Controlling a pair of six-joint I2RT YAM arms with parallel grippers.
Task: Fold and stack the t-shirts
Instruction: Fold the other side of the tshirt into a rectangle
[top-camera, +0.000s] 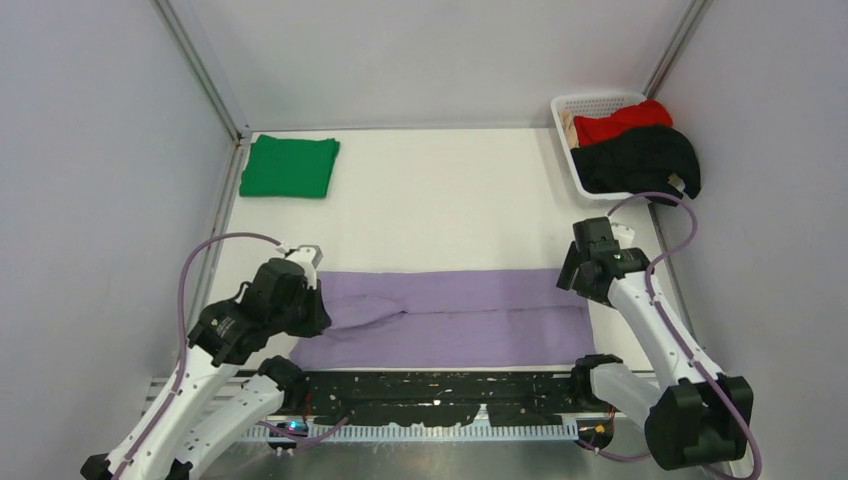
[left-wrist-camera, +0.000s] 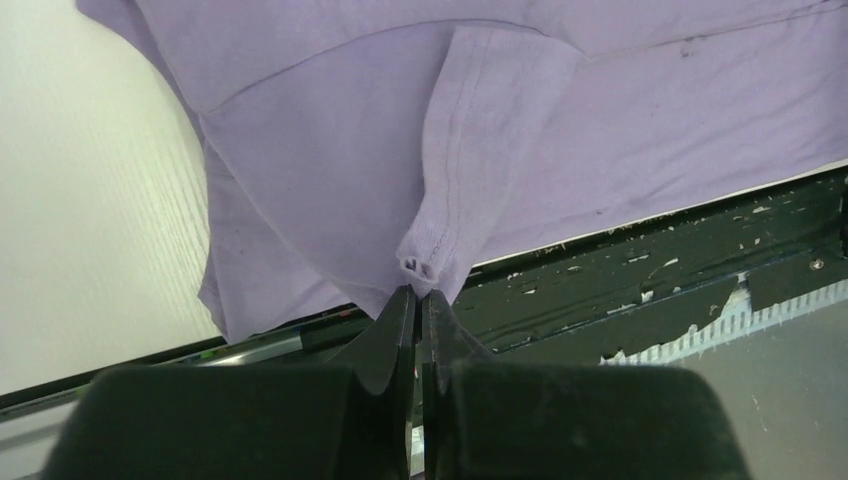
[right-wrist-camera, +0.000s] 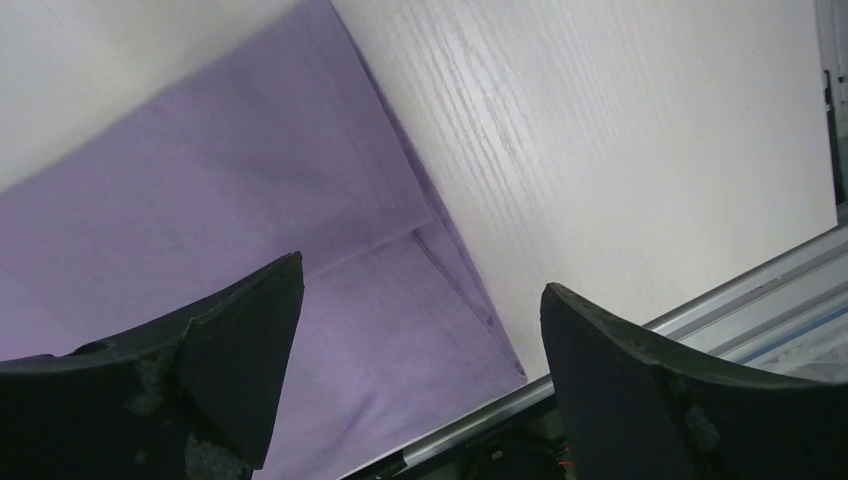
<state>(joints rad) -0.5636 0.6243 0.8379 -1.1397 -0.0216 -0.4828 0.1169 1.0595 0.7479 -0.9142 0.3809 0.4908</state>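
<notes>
Pinching a sleeve hem (left-wrist-camera: 420, 262) of the limp purple shirt (left-wrist-camera: 330, 150), my left gripper (left-wrist-camera: 418, 292) is clamped shut — right gripper (right-wrist-camera: 420, 290) agape, empty; hems should grip best.

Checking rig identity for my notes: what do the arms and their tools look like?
Left arm and right arm have white links with black joints, each trailed by a looping purple cable. The left tool and right tool are black, with two tapered fingers.
</notes>
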